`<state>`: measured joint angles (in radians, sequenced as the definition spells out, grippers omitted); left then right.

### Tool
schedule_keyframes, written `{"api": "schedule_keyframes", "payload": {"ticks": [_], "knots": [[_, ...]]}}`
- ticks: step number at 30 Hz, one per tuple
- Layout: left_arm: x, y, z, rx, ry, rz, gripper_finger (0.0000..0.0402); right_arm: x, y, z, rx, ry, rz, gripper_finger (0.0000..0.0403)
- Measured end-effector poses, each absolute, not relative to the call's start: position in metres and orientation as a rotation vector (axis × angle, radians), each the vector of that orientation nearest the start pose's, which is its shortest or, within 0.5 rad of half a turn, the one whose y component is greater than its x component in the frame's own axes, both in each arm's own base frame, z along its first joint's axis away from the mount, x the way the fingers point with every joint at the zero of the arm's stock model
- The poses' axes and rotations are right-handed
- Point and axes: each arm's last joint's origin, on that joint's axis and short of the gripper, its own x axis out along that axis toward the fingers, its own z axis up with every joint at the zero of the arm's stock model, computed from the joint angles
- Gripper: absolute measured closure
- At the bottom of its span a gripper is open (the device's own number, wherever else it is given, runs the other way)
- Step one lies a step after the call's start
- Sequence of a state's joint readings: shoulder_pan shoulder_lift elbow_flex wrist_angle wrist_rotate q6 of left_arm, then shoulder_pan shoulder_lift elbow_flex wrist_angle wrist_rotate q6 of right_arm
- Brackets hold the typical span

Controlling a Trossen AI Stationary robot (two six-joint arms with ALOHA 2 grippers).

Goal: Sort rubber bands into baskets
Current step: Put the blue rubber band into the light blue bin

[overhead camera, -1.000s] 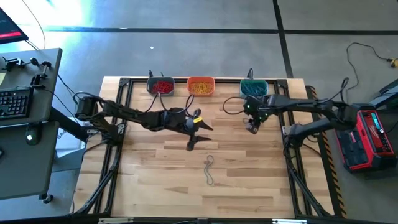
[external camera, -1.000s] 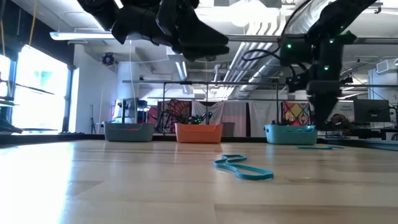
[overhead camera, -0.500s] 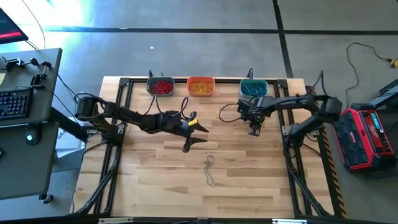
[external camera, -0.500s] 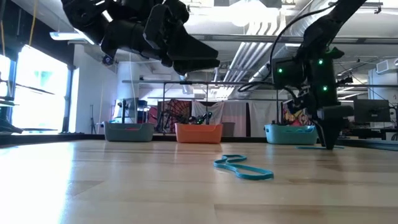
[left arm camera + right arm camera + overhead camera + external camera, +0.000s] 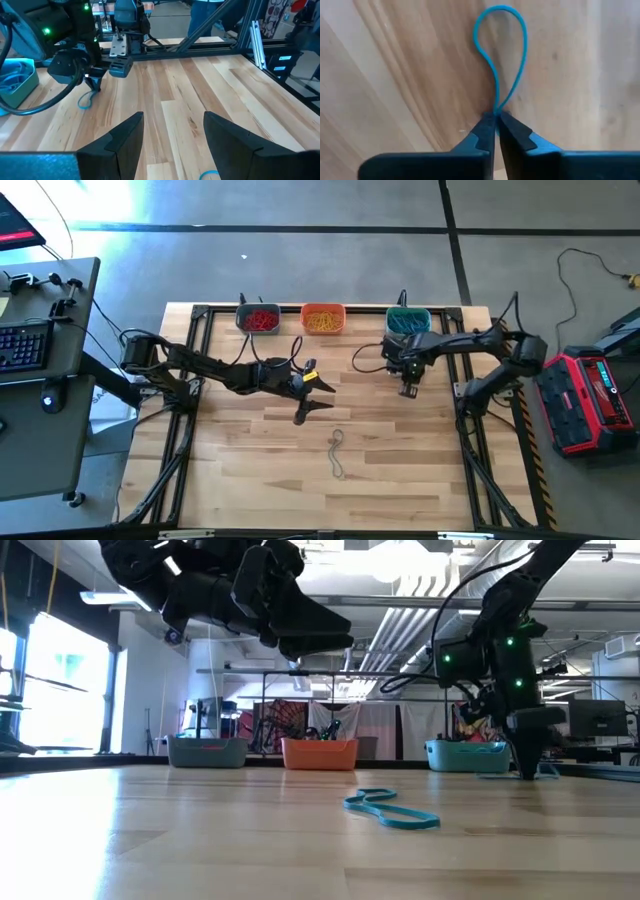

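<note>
My right gripper [image 5: 496,131] pinched a thin blue rubber-band loop [image 5: 501,55] flat on the wooden table [image 5: 380,75].
The loop looked light and floppy; a pinch across both strands suited it. My left gripper [image 5: 172,135] hung spread.

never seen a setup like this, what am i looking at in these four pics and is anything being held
Two dark robot arms work at a wooden table. One camera looks straight down, one sits at table-top height, and one rides on each arm's wrist.

At the table's far edge stand three tubs: a grey-blue basket with red bands, an orange basket, and a teal basket.

The right gripper is down at the table near the teal basket, pinched shut on a blue rubber band. The left gripper hangs open above the middle of the table. A second blue band lies loose on the wood.
</note>
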<state>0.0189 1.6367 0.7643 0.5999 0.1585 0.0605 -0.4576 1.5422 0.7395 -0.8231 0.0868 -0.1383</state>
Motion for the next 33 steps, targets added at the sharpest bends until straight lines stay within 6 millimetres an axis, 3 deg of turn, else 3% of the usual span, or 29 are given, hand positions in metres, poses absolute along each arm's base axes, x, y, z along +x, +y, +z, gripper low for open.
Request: {"api": "schedule_keyframes", "payload": {"ticks": [9,20,26,33], "knots": [[0.334,0.001,0.192,0.029,0.271,-0.146,0.0202,0.205,-0.105,0.177,0.135,1.474,-0.376,0.0402],[0.334,0.001,0.192,0.028,0.271,-0.147,0.0202,0.214,-0.13,0.222,-0.057,1.336,-0.736,0.0402],[0.334,0.001,0.192,0.012,0.273,-0.145,0.0202,0.211,-0.154,0.229,-0.136,1.275,-0.82,0.0403],[0.334,0.001,0.192,0.012,0.273,-0.145,0.0202,0.196,-0.181,0.227,-0.177,1.284,-0.857,0.0403]]}}
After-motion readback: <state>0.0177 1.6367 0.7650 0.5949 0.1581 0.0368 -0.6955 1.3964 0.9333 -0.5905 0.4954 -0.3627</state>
